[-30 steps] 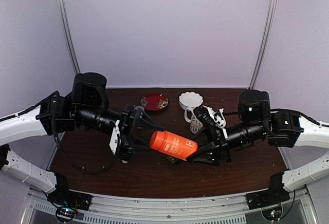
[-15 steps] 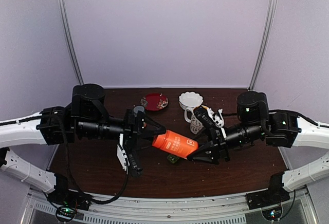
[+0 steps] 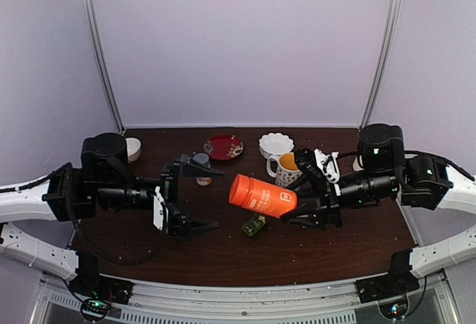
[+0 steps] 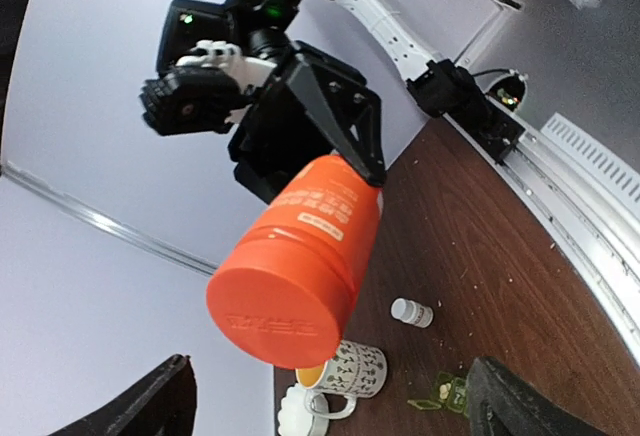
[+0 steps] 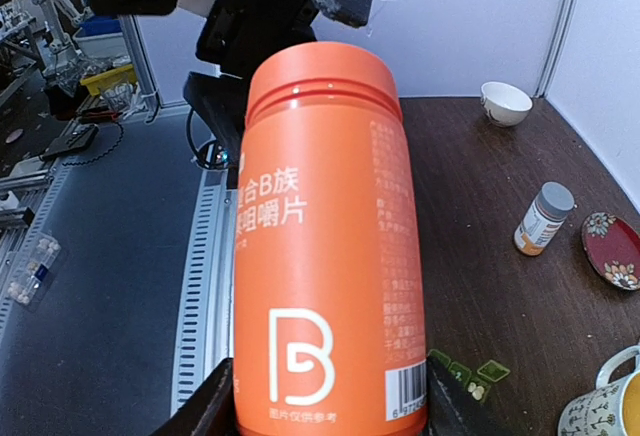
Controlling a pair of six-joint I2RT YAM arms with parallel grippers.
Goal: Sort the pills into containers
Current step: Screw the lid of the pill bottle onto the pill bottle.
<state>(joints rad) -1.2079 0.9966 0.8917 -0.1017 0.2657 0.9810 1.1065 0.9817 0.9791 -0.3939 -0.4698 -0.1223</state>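
My right gripper (image 3: 303,203) (image 5: 330,401) is shut on the base end of a big orange bottle (image 3: 262,195) (image 5: 325,236). The bottle hangs nearly level above the table, its capped end pointing left. My left gripper (image 3: 195,196) (image 4: 328,381) stands wide open to the left of that cap, apart from it, with nothing between its fingers (image 4: 150,406). The bottle (image 4: 300,256) fills the right wrist view. Under the bottle lies the small green pill box, the containers (image 3: 253,225) (image 5: 462,371) (image 4: 445,391), lids open. A few white pills (image 5: 478,389) show in one compartment.
A patterned mug (image 3: 282,166) and a white scalloped bowl (image 3: 276,144) stand behind the bottle. A red plate (image 3: 223,146), a grey-capped small bottle (image 3: 201,168), a small white bowl (image 3: 132,148) at the back left and a small white bottle (image 4: 412,312) are also on the table.
My left gripper has let go of the bottle's cap end, opened wide and drawn back to the left. The right gripper has carried the bottle slightly right and higher.
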